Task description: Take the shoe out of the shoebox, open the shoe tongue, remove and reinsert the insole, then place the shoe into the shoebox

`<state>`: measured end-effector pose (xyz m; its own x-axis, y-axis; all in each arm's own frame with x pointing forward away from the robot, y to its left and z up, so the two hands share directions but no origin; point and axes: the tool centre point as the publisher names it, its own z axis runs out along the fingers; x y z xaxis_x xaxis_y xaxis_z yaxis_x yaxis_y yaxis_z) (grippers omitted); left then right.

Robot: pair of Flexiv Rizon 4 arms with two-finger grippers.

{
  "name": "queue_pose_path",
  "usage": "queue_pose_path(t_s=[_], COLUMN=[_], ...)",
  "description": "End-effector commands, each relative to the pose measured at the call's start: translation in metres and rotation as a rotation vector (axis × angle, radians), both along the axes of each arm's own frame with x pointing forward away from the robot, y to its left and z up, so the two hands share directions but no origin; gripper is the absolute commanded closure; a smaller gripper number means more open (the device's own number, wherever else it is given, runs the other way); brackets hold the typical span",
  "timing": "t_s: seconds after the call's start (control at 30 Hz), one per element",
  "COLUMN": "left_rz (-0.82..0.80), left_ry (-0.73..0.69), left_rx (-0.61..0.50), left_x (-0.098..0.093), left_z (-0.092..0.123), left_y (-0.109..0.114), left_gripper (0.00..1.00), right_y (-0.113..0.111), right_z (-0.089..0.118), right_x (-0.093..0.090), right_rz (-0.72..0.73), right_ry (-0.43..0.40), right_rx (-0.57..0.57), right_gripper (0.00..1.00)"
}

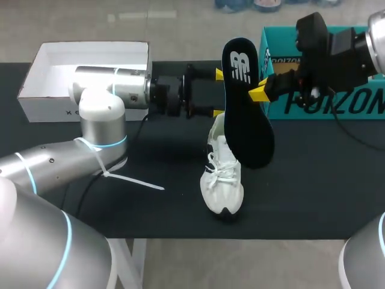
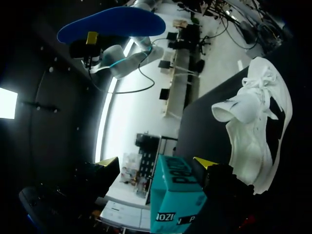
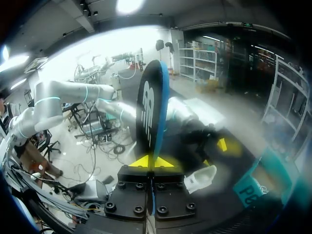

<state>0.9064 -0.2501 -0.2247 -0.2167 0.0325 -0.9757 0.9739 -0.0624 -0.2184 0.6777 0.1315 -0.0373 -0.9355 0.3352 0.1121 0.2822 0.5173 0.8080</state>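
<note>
Between the right gripper's (image 3: pixel 153 162) fingers is the black insole (image 1: pixel 246 102). They are pressed onto one long edge from both sides, so it hangs upright with the logo end up and is fully out of the shoe. Judged: removal is done and setting it on the teal shoebox is next, so it is held high to be carried over.

Below that gripper the white sneaker (image 1: pixel 222 180) rests on the black table (image 1: pixel 313 180), toe toward the robot. The insole's lower end overlaps it in the head view; I cannot tell whether they touch.

The left gripper (image 1: pixel 217 93) has its fingers spread with nothing between them. It sits just behind the sneaker's heel, which lies ahead of it and off to one side in the left wrist view. It is probably parked there to steady the heel.

The teal shoebox (image 1: pixel 325 78) stands just behind the right gripper, near for the final placement. A white box (image 1: pixel 84 66) is well apart, back along the left arm.
</note>
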Motion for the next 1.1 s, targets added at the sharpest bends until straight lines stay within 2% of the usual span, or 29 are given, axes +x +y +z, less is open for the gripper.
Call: queue_pose_path(t_s=[0.03,0.33,0.43,0.6,0.8,0.9,0.97,1.1], left_rz=[0.002,0.002,0.002,0.002,0.002,0.002,0.002,0.002], left_ry=[-0.002,-0.002,-0.002,-0.002,-0.002,-0.002,-0.002,-0.002], left_rx=[-0.001,-0.001,-0.001,-0.001,-0.001,-0.001,-0.001,-0.001], left_x=[0.0,0.0,0.0,0.0,0.0,0.0,0.0,0.0], left_z=[-0.001,-0.001,-0.001,-0.001,-0.001,-0.001,-0.001,-0.001], left_y=[-0.001,-0.001,-0.001,-0.001,-0.001,-0.001,-0.001,-0.001], left_gripper=[0.0,0.0,0.0,0.0,0.0,0.0,0.0,0.0], right_y=[0.002,0.002,-0.02,-0.058,-0.091,-0.097,-0.099,-0.098], right_z=[-0.001,-0.001,-0.006,-0.021,-0.055,-0.072,-0.081,-0.09], right_x=[0.002,0.002,0.024,0.051,0.08,0.094,0.103,0.116], right_rz=[0.0,0.0,0.02,0.022,-0.03,-0.045,-0.054,-0.049], right_ry=[0.001,0.001,0.046,0.121,0.269,0.37,0.452,0.56], right_rx=[-0.002,-0.002,0.004,0.053,0.093,0.12,0.099,0.103], right_gripper=[1.0,1.0,1.0,1.0,1.0,1.0,1.0,1.0])
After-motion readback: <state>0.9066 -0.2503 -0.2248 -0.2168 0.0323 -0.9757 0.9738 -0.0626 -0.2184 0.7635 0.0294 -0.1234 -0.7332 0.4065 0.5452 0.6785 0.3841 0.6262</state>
